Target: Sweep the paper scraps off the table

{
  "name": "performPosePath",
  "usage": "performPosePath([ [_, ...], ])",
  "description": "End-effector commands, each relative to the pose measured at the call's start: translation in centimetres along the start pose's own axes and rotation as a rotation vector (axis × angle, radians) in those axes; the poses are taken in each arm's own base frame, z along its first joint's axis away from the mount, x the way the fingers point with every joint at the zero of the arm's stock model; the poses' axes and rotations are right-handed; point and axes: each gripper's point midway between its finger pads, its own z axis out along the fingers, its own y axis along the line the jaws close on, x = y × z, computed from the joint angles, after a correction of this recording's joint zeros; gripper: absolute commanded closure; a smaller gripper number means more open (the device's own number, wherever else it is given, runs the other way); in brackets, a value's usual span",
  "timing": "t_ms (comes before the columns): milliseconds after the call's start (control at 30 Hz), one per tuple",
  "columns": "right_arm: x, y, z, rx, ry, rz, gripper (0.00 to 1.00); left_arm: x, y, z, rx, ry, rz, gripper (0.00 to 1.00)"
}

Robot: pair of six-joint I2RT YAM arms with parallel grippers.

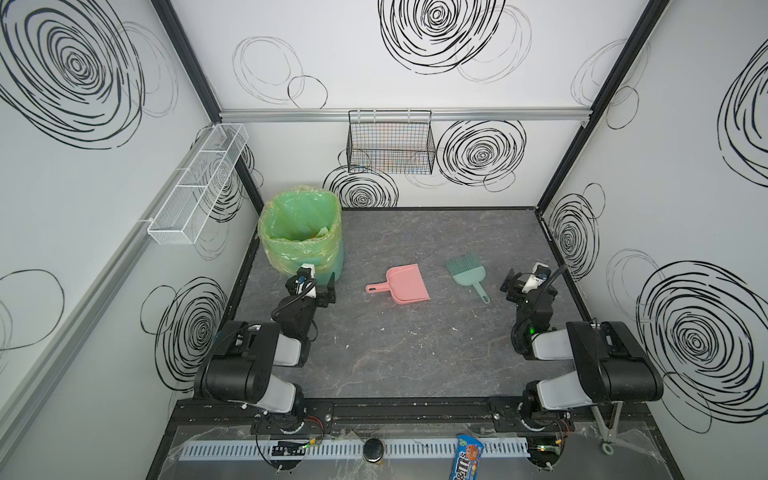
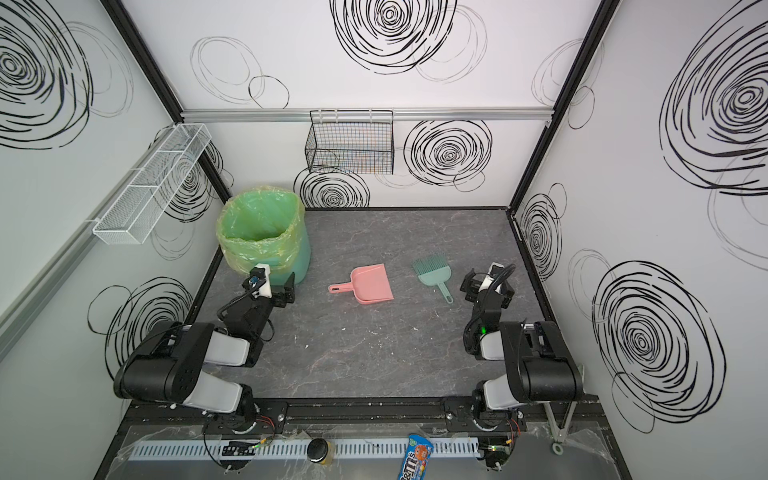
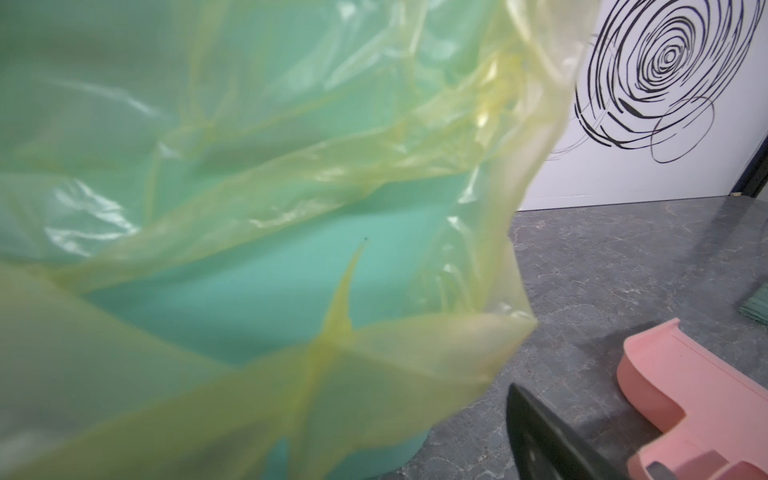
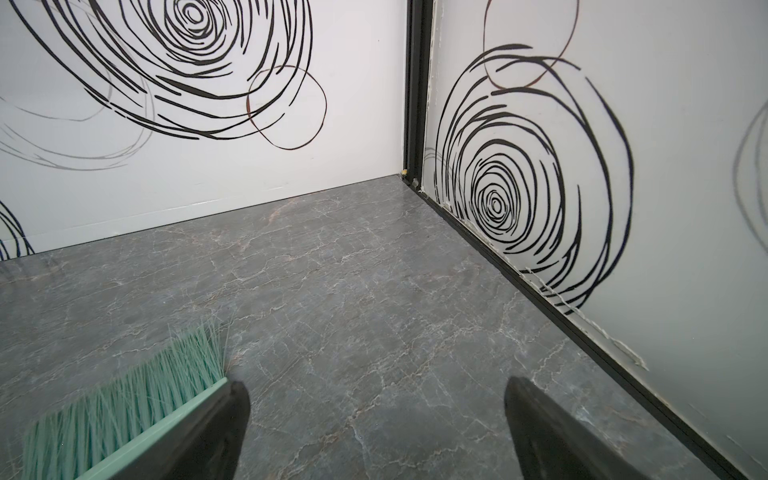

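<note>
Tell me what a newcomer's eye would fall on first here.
The green-lined bin at the far left corner of the table stands out first, against white walls covered in black swirls. Mid-table lie a pink dustpan and, to its right, a teal brush. Neither is held, and the left gripper and right gripper stand open on either side.

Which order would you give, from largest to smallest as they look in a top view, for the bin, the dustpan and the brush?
1. bin, clearly the largest.
2. dustpan.
3. brush, only slightly smaller than the dustpan; the two lie side by side, so this ranking is close.
</note>
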Motion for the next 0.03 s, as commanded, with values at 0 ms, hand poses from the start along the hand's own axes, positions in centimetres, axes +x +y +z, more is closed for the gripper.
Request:
performPosePath([
  [0,-0.29,0.24,0.15,-0.004,-0.008,0.000,0.00,-1.99,0.13,0.10,0.010,-0.076,-0.025,0.04],
])
